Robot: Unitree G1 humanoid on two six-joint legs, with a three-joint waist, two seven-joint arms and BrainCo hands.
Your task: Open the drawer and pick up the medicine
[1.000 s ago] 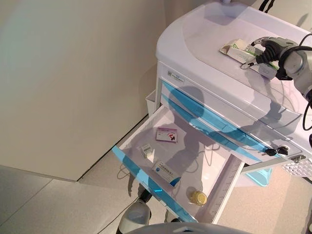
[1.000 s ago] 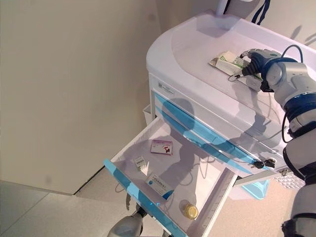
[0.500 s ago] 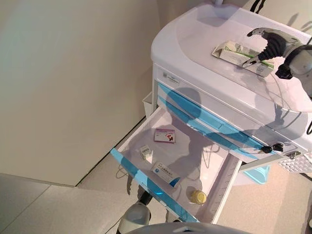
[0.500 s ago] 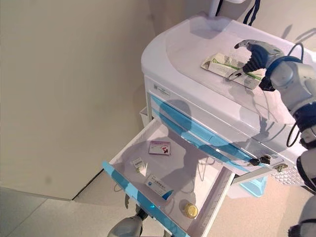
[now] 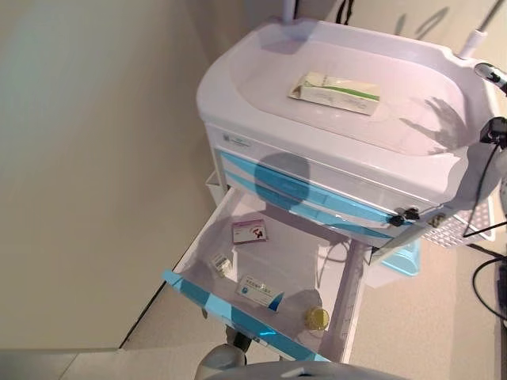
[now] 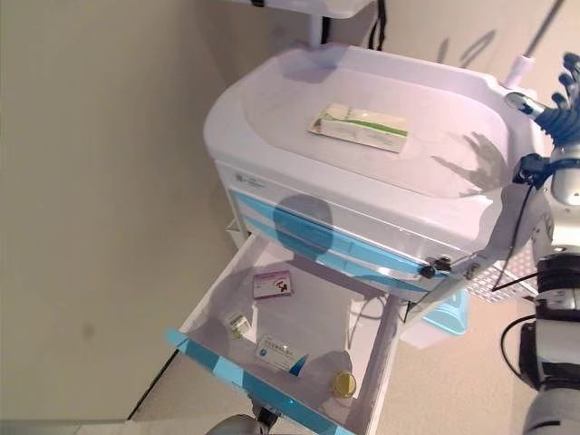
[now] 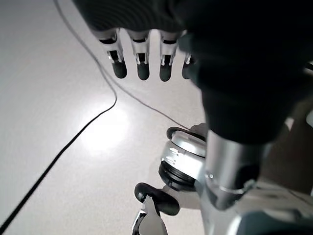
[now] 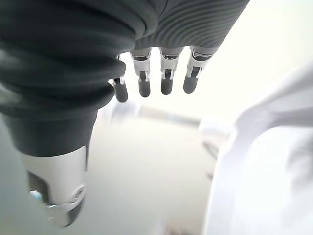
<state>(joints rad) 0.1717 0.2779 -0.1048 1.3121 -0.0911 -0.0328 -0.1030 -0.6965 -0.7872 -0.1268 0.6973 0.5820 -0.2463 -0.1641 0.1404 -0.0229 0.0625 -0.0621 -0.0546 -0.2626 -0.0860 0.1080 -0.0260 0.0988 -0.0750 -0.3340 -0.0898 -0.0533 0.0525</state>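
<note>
Lying flat on the recessed top of the white medical cart (image 5: 238, 95), the green-and-white medicine box (image 5: 335, 91) is sitting well inside the raised rim, which is keeping it from sliding off. No hand is touching it. The right hand (image 6: 569, 77) is showing only at the far right edge of both eye views, off the cart's right corner and clear of the box; its own wrist view is showing the fingers (image 8: 166, 78) hanging straight in a row with nothing between them and the thumb, so it is relaxed and empty. The left hand (image 7: 142, 61) is appearing only in its own wrist view, pointing down at the floor with fingers likewise straight and empty, idling away from the work.

Below, the bottom drawer (image 5: 207, 291) with its blue front is standing pulled fully out, exposing what is left inside: a pink-and-white packet (image 5: 249, 231) toward the back, a small box (image 5: 221, 263) near the left wall, a white-and-blue carton (image 5: 259, 291) lying flat near the front panel, and a small yellow-capped bottle (image 5: 317, 318) in the front right corner. The upper blue-fronted drawers are sitting shut.

Judging from this layout, the drawer step is done and one medicine is resting on top.
</note>
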